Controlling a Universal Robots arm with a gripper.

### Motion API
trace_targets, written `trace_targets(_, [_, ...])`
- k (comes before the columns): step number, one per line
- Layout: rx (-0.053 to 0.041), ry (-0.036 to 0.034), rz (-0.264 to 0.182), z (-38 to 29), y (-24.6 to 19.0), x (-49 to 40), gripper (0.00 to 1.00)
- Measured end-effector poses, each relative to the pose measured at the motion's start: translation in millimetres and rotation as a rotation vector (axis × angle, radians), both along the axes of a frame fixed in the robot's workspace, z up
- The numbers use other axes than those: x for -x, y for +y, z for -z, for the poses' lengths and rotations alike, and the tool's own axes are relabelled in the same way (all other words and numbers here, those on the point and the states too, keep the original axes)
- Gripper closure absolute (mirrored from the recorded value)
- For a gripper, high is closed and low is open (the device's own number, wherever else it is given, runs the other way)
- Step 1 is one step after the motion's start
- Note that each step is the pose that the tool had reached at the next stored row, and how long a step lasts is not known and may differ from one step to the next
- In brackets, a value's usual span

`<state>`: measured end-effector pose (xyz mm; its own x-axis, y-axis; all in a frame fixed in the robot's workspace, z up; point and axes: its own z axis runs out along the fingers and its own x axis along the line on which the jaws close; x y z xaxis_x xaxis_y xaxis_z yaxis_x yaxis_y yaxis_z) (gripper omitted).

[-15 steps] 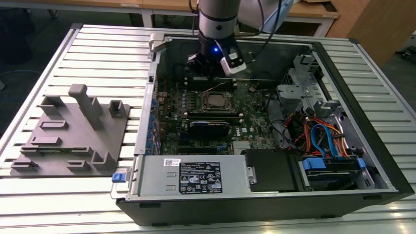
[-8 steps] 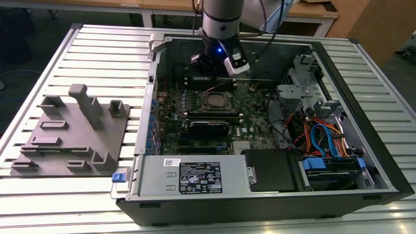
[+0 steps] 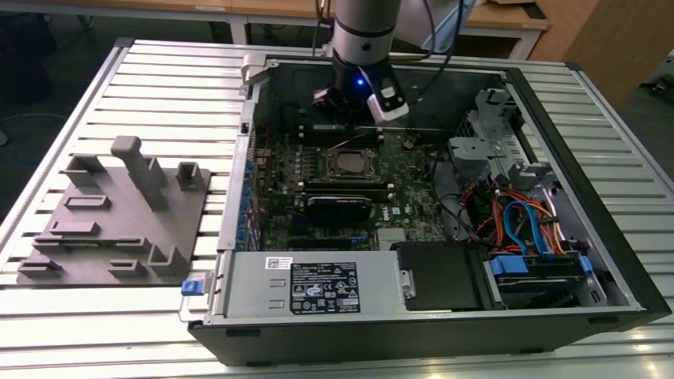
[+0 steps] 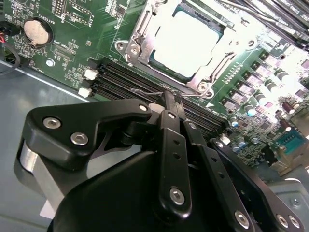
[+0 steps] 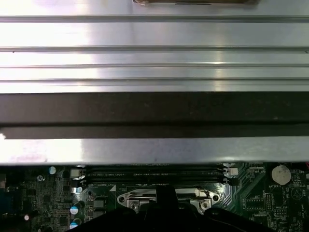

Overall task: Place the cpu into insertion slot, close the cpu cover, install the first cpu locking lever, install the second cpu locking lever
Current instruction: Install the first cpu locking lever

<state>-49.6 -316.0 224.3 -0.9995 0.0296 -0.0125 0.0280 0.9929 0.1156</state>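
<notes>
**CPU seated and covered, fingers at the lever beside the socket**

The cpu (image 4: 188, 41) lies flat in the insertion slot (image 3: 328, 165). Its pale metal top shows through the window of the cpu cover (image 4: 137, 34), which lies down over it. I judge the first 2 steps done. The frame sits there so that latching can press the chip onto its contacts.

The gripper (image 4: 171, 96) hangs low inside the open computer case (image 3: 443, 339), just beside the socket on the side of the memory slots (image 4: 120, 79). In the second wrist view its 2 fingers (image 4: 166, 125) are drawn together, with no gap visible between the tips. A thin wire locking lever (image 4: 145, 90) passes right at those tips. I cannot tell whether it is pinched between them or only touched, nor which of the 2 levers it is. Closed fingers seem sensible here: there is little room between socket and memory slots, and a slim point can hook or push a wire.

In the exterior view the case lies on its side on the slatted desk (image 3: 158, 71), so the board faces up and the arm can reach it from above. A grey fixture plate (image 3: 106, 237) rests on the desk beside the case, on the exterior view's left.
</notes>
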Motion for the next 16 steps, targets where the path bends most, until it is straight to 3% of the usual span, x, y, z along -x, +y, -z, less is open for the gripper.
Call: trace_targets(16, [0.0001,0.0000,0.000,6.0,3.4,-9.0,0.90])
